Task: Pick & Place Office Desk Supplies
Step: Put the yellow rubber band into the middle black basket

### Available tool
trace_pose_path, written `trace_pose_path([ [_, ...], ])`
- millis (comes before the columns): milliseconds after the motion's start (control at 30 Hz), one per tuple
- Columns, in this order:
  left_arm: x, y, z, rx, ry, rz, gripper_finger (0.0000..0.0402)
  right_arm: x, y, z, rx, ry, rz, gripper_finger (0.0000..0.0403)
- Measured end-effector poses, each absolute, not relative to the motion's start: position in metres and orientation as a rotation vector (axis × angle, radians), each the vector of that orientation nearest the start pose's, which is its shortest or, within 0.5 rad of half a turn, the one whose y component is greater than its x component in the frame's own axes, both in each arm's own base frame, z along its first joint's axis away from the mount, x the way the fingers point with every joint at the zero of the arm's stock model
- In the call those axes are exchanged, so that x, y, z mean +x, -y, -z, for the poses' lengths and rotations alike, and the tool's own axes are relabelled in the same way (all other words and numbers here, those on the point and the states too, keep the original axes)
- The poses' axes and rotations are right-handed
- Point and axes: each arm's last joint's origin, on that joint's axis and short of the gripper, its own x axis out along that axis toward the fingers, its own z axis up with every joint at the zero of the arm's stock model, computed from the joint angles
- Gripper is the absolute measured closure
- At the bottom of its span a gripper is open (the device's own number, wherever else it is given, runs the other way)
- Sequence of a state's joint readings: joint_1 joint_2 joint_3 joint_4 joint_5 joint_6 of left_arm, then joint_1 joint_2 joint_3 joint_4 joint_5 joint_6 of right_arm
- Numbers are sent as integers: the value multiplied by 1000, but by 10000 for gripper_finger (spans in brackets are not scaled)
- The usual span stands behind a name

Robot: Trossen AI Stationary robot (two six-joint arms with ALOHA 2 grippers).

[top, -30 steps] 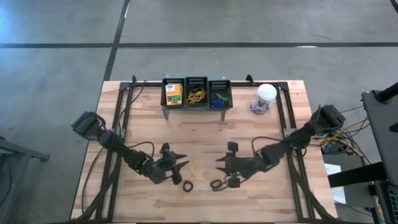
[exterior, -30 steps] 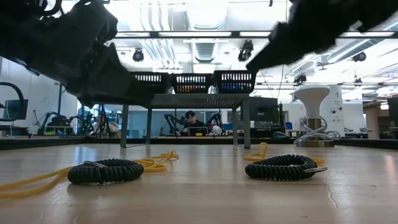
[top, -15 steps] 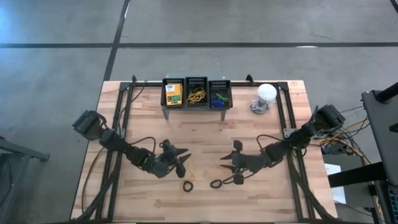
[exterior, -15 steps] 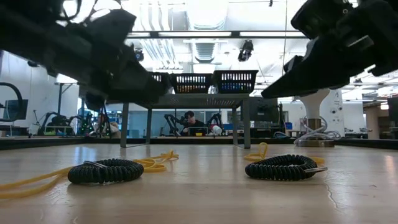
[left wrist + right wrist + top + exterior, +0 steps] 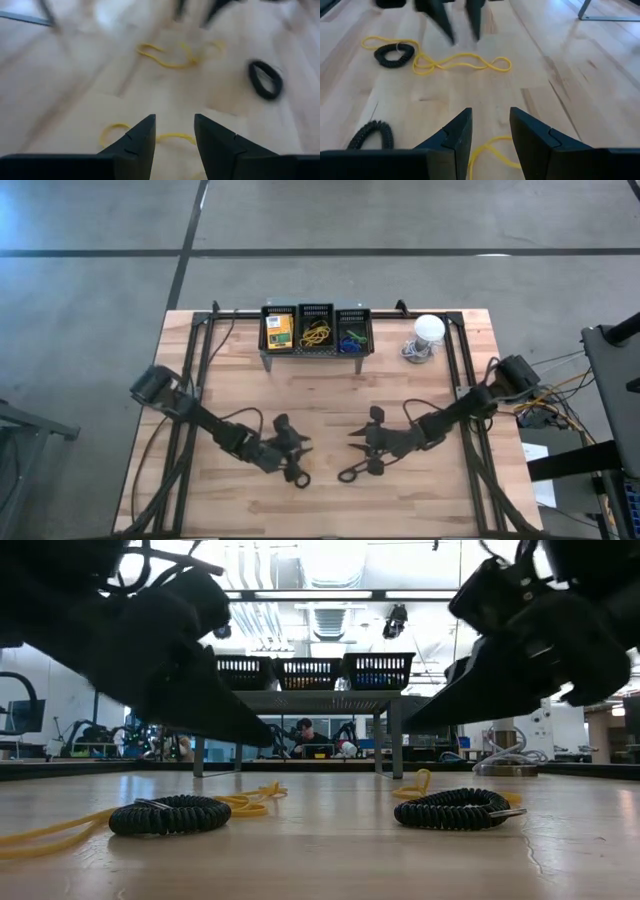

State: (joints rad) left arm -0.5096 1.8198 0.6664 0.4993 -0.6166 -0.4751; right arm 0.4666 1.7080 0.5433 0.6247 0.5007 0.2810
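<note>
wooden table (image 5: 230,380), both grippers mid-table, fingers parted.

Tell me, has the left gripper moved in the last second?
Yes. In the high view the left gripper has shifted right, toward the black coiled band.

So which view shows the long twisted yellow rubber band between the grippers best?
The right wrist view: the yellow rubber band lies whole and sharp there. The left wrist view blurs it, the low view catches it edge-on, and the high view barely shows it.

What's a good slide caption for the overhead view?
Both grippers, left and right, open over bands on the table.
</note>
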Motion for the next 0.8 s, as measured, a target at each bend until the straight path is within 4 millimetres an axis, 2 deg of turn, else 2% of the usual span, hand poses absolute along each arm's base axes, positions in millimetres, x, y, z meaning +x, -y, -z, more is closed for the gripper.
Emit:
trace_pose_path([
  [100, 286, 146, -105, -67, -602, -195, 265, 267, -116, -114, 26, -474, 109, 278],
  [300, 288, 150, -133, -111, -824, -338, 265, 268, -116, -113, 19, -490, 113, 274],
  [400, 285, 157, -136, -105, -860, -330, 265, 268, -115, -112, 14, -500, 114, 273],
  [533, 286, 160, -130, -110, -792, -276, 265, 267, -115, -111, 11, -508, 116, 277],
  [800, 287, 148, -111, -180, -577, -218, 265, 267, -116, -110, 12, -510, 115, 277],
])
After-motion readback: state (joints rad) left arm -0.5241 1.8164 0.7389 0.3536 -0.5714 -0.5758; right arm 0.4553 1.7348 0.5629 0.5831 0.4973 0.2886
